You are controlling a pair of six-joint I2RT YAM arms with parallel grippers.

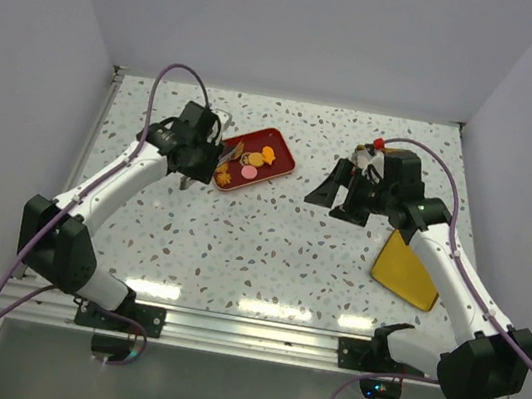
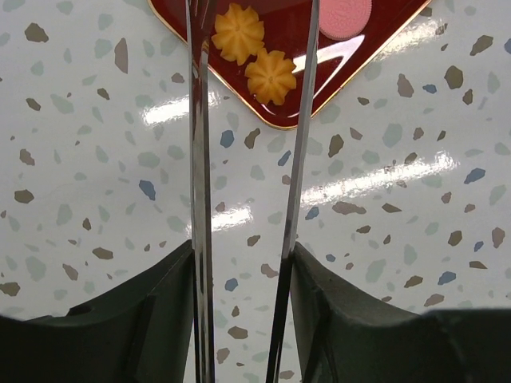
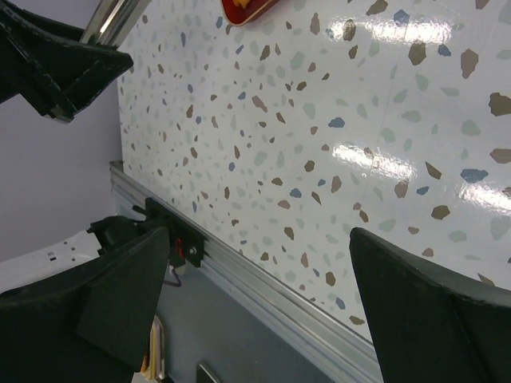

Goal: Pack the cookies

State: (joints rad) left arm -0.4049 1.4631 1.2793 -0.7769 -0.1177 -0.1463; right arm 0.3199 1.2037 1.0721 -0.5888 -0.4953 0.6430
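From above, a white speckled table (image 1: 268, 251) carries a shiny red rectangular tray (image 1: 284, 152) set at a slant on its far left part. Small cookies (image 1: 267, 154) lie scattered inside the tray, orange ones, a dark one and a pink round cookie (image 1: 250, 172). The left gripper (image 1: 207, 157) hangs just beside the tray's left end. The right gripper (image 1: 336, 203) sits well apart from the tray on the right half of the table, its black jaws spread wide with nothing between them. A flat yellow sheet-like piece (image 1: 404, 272) lies on the table under that arm's forearm. In the left wrist view, the left gripper's fingers (image 2: 160, 303) press from both sides on a pair of thin shiny metal tongs (image 2: 200, 159). The tongs' two blades run forward with a gap between them, and their tips pass out of the top of the picture. The near corner of the tray lies under the blades, and two orange flower-shaped cookies (image 2: 270, 76) rest on it between them, the farther one touching or just under the left blade. The pink cookie sits just outside the right blade. In the right wrist view, the right gripper's jaws stand far apart and empty above bare tabletop. An aluminium rail (image 3: 263, 275) runs along the table edge, and a sliver of the red tray shows at the top.
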